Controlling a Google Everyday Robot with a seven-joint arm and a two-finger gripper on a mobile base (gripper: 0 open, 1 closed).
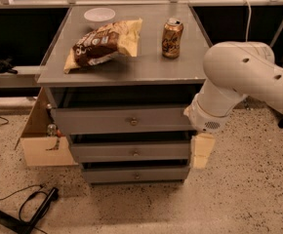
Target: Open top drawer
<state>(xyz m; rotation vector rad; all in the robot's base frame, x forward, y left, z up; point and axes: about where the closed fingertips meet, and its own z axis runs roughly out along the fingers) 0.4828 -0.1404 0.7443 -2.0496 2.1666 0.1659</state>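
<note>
The top drawer (92,121) sits centre frame, right under the tabletop (146,67), its front looking shut or close to it, with 1 small knob (133,122) at its middle. The hand (202,150) hangs just right of the stack, level with the 2nd drawer (107,152), with nothing seen in it; open or closed, can't tell. Best play here: swing left, rise to knob height, square up to the panel, then pull straight out.

I see the top drawer (122,121) with a matt grey front and a small shiny metal knob (133,122). The gripper (201,151), matt cream plastic, hangs just beside the drawers' right edge, under the smooth white arm (239,77). Crinkled glossy chip bag (102,45); metal can (172,31); speckled floor (249,194).
</note>
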